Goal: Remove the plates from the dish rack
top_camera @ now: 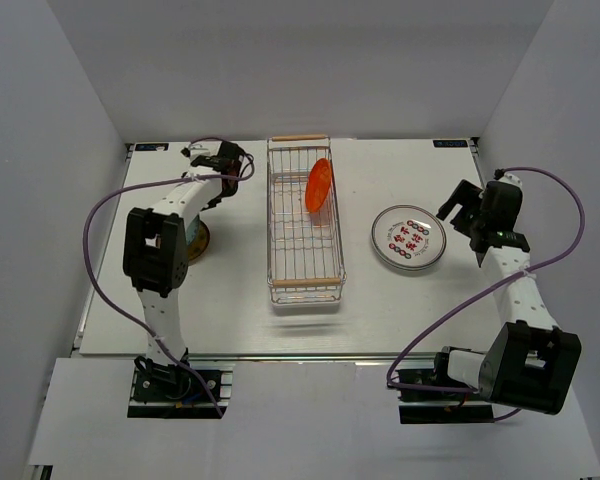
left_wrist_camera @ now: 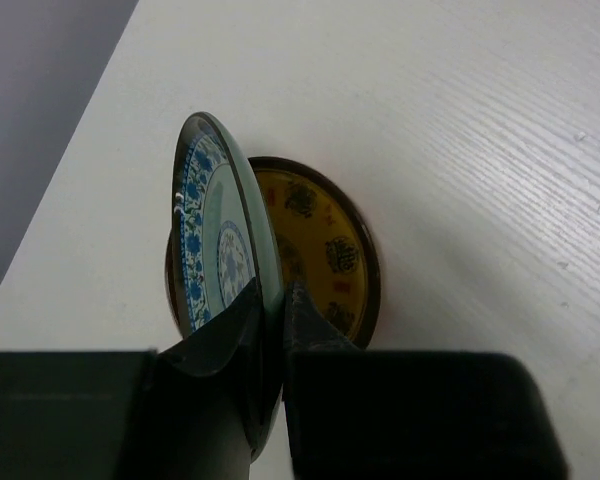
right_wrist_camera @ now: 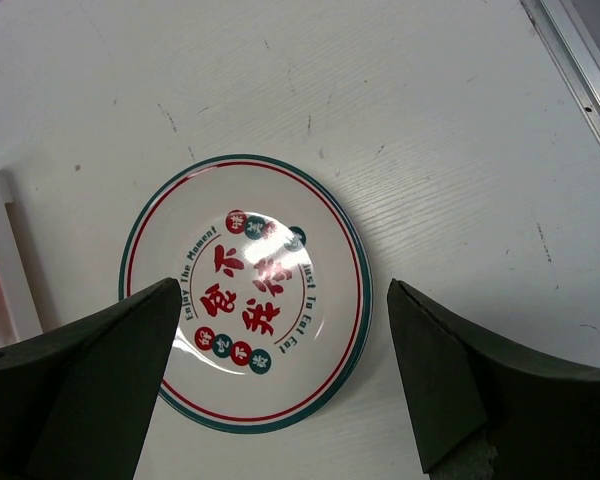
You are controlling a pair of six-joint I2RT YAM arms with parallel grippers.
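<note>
The dish rack [top_camera: 305, 262] stands mid-table with one orange plate [top_camera: 319, 185] on edge near its far end. My left gripper [left_wrist_camera: 275, 310] is shut on the rim of a grey-blue patterned plate [left_wrist_camera: 215, 230], holding it upright just over a yellow-olive plate [left_wrist_camera: 325, 250] lying flat on the table. In the top view the left gripper [top_camera: 205, 205] and both plates [top_camera: 194, 238] are mostly hidden under the arm. My right gripper [right_wrist_camera: 282, 290] is open and empty above the teal-rimmed white plate [right_wrist_camera: 245, 290], which lies flat right of the rack [top_camera: 408, 238].
The table's left edge [left_wrist_camera: 50, 200] runs close beside the yellow-olive plate. A metal rail [right_wrist_camera: 570, 60] borders the table's right side. Grey walls enclose the table on three sides.
</note>
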